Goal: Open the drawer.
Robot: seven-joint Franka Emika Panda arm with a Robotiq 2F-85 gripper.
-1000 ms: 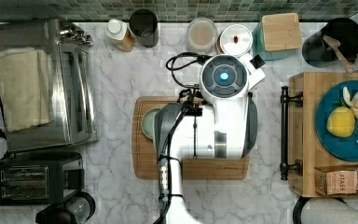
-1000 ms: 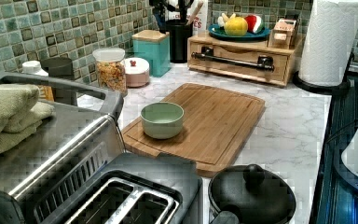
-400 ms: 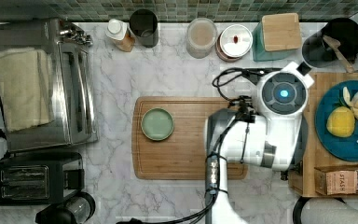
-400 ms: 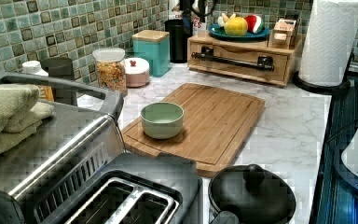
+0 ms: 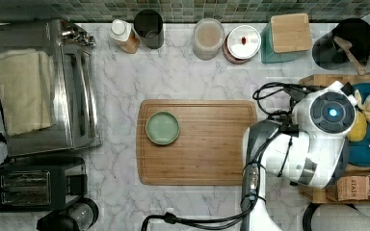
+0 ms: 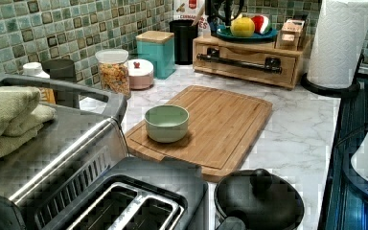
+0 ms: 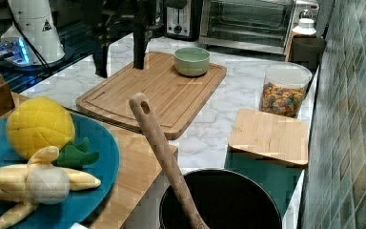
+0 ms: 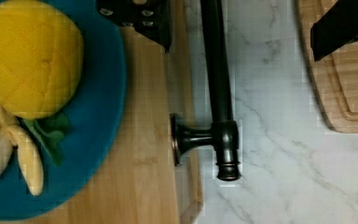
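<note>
gripper: fingers (image 8: 137, 16) spread wide, still well above the bar, nothing clamped yet
drawer (image 6: 249, 62): shut, upper right in left view
handle (image 8: 219, 88): runs crosswise well below the fingers

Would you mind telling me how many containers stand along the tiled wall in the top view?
6: a small bottle, a dark cup, a glass jar, a round pink tin, a teal box with a wooden lid and a black pot holding a wooden spoon. The arm may hide more.
</note>
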